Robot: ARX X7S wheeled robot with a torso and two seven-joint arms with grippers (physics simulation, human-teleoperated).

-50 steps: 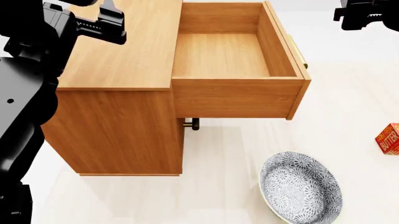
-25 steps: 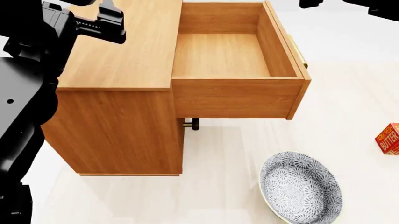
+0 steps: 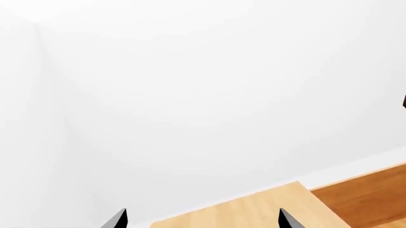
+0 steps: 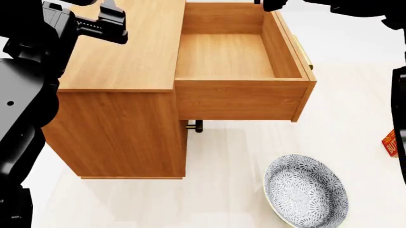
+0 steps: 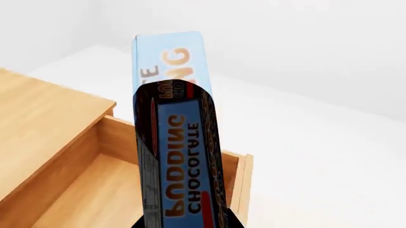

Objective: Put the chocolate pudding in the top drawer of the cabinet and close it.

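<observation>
Chocolate pudding, thin dark-brown-and-blue lettered box (image 5: 174,137), clamped endwise in right hand (image 5: 184,223), long axis pointing away over far corner of open orange-brown wooden top drawer (image 4: 225,57); needs lowering straight in. Left hand (image 3: 199,219) spread, empty, farther off.

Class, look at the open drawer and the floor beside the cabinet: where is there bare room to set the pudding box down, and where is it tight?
The top drawer is bare wood between its four walls. The cabinet top is bare beside the left gripper. Open floor runs between the drawer front and the patterned bowl. It is tighter at right, near the bowl and the butter box.
</observation>
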